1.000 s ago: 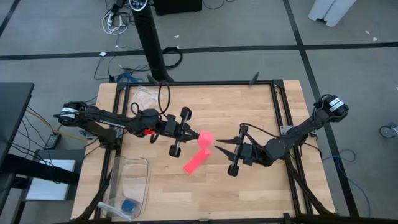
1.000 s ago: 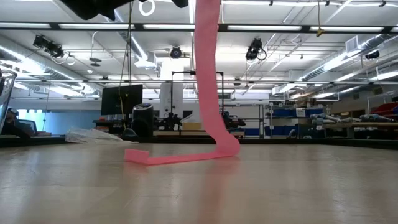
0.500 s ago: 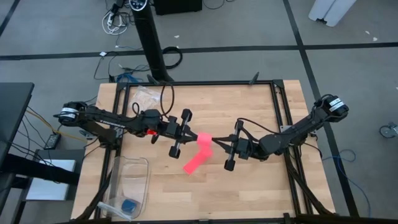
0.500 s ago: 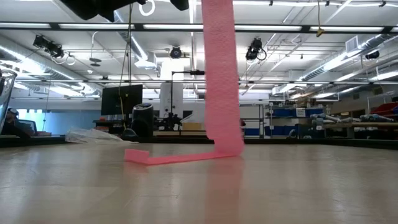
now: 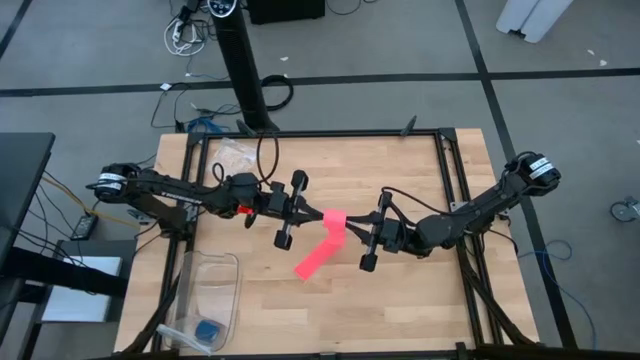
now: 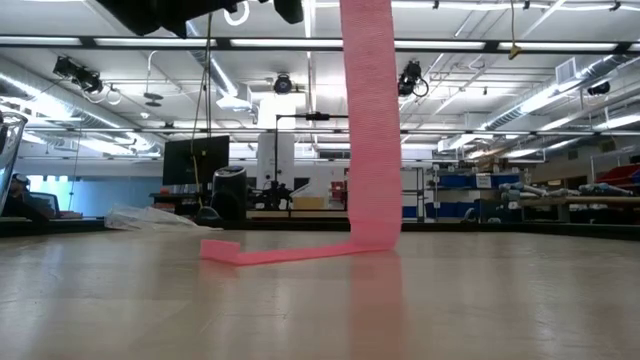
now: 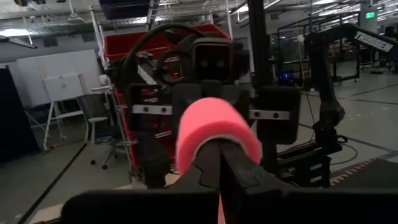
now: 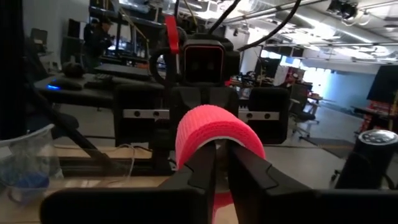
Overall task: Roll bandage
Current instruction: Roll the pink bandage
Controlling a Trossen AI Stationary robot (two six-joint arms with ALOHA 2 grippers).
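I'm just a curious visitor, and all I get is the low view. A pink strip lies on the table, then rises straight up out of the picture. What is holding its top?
Observer: Both arms. From above, the left gripper and the right gripper meet over mid-table at the bandage.
Operator: Is its top pinched flat?
Observer: No. The left wrist view shows it curled in a loop over the left gripper's shut fingers.
Operator: Anything else on the table?
Observer: A clear bin near the table's edge on the left arm's side, with a small blue thing in it.
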